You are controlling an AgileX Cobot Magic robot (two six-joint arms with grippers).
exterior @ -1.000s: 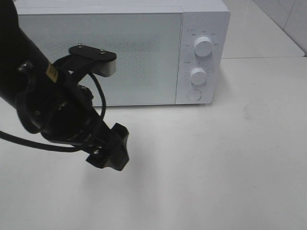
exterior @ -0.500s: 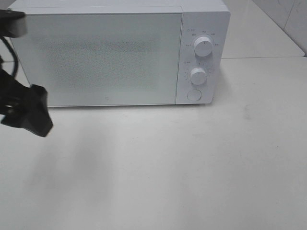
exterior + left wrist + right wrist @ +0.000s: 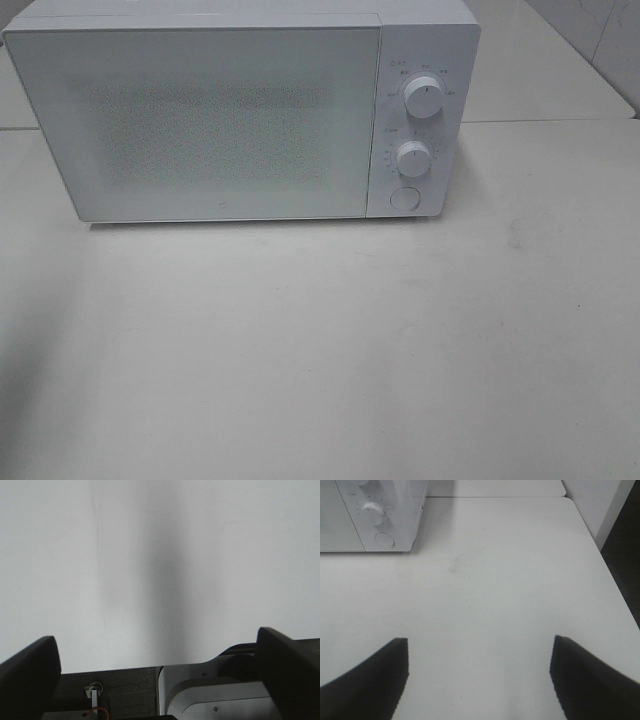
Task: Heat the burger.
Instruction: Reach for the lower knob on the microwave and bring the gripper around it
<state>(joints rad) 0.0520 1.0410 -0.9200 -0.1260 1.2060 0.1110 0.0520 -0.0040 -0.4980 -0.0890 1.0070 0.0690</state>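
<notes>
burger: not seen in any view, perhaps behind the shut door (image 3: 200, 120) of the white box-shaped microwave oven (image 3: 428, 45) | left gripper (image 3: 157, 642): jaws wide apart, holding nothing | right gripper (image 3: 480, 641): the same | handling: probably soft and light, layers may slide; grasp gently across the bun sides

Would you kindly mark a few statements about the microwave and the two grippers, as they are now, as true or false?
1. The microwave has its door shut. True.
2. A burger stands in front of the microwave. False: no burger shows in any view.
3. The right gripper is open and holds nothing. True.
4. The left gripper is shut on a plate. False: it is open and empty.
5. The microwave's panel carries three knobs. False: it has an upper knob and a lower knob, with a round button below them.
</notes>
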